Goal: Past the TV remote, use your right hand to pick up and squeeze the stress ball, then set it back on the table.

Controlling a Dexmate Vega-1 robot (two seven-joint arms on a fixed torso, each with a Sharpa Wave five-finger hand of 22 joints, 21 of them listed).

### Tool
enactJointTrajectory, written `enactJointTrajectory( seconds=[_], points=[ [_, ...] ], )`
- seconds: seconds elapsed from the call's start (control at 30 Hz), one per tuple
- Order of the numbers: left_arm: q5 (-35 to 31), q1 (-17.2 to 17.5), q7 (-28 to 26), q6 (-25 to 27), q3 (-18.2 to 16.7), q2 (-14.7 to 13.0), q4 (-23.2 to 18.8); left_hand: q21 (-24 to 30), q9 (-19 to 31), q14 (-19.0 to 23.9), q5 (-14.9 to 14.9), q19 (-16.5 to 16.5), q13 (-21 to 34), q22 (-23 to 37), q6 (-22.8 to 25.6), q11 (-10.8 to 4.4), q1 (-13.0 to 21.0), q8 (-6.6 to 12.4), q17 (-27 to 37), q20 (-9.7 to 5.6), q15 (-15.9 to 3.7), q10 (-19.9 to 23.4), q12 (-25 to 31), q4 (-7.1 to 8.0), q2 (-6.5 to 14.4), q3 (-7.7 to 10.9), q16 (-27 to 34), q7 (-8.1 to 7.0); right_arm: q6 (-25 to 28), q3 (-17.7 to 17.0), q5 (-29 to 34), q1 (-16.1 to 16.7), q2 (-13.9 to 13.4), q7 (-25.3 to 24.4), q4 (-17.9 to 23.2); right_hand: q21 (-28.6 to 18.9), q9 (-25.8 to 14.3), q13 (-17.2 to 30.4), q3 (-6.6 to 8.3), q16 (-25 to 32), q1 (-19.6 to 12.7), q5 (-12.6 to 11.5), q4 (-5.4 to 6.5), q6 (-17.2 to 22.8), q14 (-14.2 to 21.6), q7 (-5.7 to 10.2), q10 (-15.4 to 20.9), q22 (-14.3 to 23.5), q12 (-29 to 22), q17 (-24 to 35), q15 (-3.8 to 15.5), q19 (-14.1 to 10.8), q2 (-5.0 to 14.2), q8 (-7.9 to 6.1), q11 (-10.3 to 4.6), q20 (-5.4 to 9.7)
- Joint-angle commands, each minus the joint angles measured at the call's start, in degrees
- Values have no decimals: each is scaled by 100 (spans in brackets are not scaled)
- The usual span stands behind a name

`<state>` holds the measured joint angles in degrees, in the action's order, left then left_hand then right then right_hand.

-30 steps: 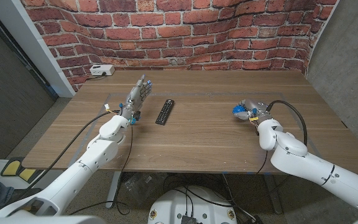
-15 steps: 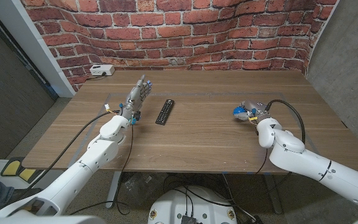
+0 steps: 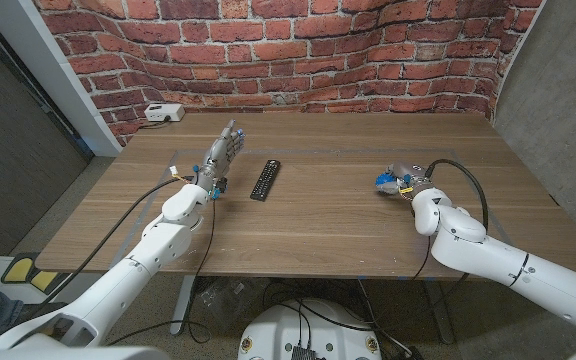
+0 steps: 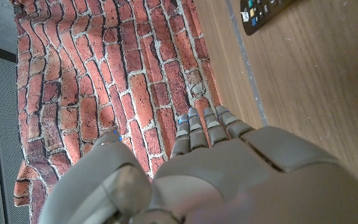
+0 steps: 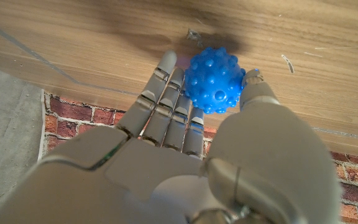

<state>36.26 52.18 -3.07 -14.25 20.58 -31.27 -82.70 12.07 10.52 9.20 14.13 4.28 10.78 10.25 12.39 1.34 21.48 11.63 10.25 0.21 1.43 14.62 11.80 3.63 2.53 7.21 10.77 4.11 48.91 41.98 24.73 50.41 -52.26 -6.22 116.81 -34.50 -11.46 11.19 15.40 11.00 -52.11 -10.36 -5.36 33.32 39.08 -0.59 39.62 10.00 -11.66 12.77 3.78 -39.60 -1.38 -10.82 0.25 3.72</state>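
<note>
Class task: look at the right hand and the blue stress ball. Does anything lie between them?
Nothing visible does. The right hand is already at the stress ball, its fingers and thumb on opposite sides of it. The TV remote lies apart, nearer the left hand.

Even, soft light covers the table (image 3: 308,215), without glare. The brick wall (image 3: 298,50) bows at the head view's edges. In the right wrist view the blue ball (image 5: 215,79) casts a blurred shadow on the wood.

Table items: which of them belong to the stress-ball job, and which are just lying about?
Belongs to the job:
- blue stress ball, gripped by the right hand
- TV remote, the landmark

Lying about:
- white box at the table's far left corner
- left hand, holding nothing
</note>
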Motion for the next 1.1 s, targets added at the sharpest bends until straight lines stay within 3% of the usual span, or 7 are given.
enactJointTrajectory(
  seconds=[0.03,0.17,0.27,0.47,0.77,0.93,1.1],
  points=[
    [-11,-83,51,39,28,15,81,-17,24,56,1,-2,30,15,56,2,21,-15,25,26,18,41,-6,6,30,-22,-1,10,183,227,124,-217,11,214,-52,79,-12,13,-35,-35,84,-22,19,-154,-169,36,-196,14,39,-6,76,142,0,18,12,432],
    [-9,-113,72,53,38,18,106,-17,24,55,-1,-3,30,15,56,9,23,-15,25,28,15,46,-4,6,32,-24,-2,9,277,309,198,-273,15,276,-39,176,-14,16,-90,-50,225,-18,50,-424,-372,21,-425,16,66,-21,-11,286,-22,58,34,351],
    [4,-143,70,91,45,32,139,-18,24,56,-2,-4,31,15,57,8,24,-15,25,26,15,47,-4,5,32,-26,-2,11,364,379,300,-291,27,261,-27,258,-17,24,-195,-54,432,-29,88,-551,-555,62,-617,17,53,-53,-352,373,-119,27,73,108],
    [35,-171,95,126,61,57,191,-18,25,59,-4,-3,31,15,67,23,27,-12,25,28,19,47,-5,4,36,-28,-1,10,400,358,294,-238,1,236,32,344,-18,31,-271,-65,573,-85,100,-781,-695,92,-825,16,61,-85,-524,469,-212,54,79,-89],
    [46,-158,79,138,45,44,171,-18,25,69,-8,-4,31,15,76,18,33,-10,25,33,16,59,-1,4,45,-30,3,7,415,325,291,-177,-33,187,135,600,-21,44,-427,-100,935,-164,184,-1246,-1145,166,-1329,20,68,-137,-883,817,-321,53,182,-509],
    [57,-141,77,138,36,35,162,-17,25,71,-10,-1,31,16,83,19,36,-8,25,30,15,60,-2,4,50,-31,3,6,214,150,65,-68,-72,135,179,868,-19,48,-584,-127,1265,-237,283,-1689,-1629,172,-1772,19,84,-162,-1095,1222,-406,76,280,-745],
    [65,-116,62,136,21,22,137,-17,25,74,-13,-1,31,16,89,13,38,-7,25,31,13,65,0,4,55,-33,4,5,-7,-43,-80,113,-69,-140,189,1152,-15,48,-738,-124,1613,-302,412,-2061,-2104,132,-2131,21,64,-176,-1212,1641,-432,54,364,-780]
  ],
)
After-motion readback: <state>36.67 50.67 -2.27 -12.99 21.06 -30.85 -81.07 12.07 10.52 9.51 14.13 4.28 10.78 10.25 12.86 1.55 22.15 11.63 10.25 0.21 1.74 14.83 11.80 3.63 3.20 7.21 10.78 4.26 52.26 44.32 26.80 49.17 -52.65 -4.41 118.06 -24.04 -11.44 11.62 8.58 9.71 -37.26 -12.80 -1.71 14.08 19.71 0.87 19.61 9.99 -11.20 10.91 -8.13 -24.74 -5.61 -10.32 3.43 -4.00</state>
